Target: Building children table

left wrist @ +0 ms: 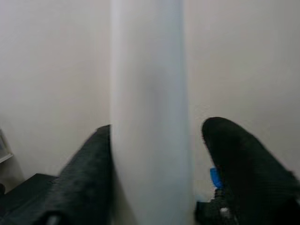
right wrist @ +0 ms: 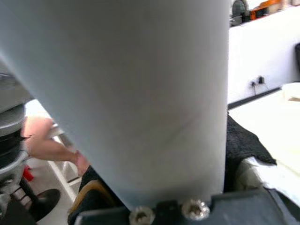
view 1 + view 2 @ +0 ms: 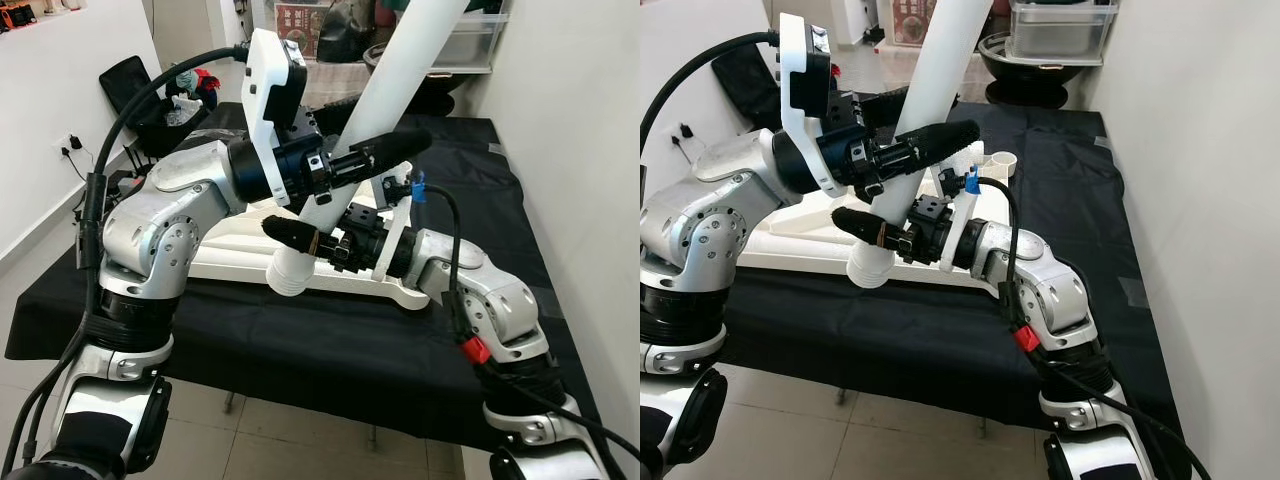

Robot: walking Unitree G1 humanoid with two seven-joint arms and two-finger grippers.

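Right tool clamps one tilted white plastic table leg (image 3: 400,75), left tool is open around it; right wrist view adds a person's arm (image 2: 44,145).

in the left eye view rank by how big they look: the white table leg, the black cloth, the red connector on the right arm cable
1. black cloth, covering most of the work surface
2. white table leg, a long tube, though it sits nearer the camera, which enlarges it
3. red connector, clearly smallest
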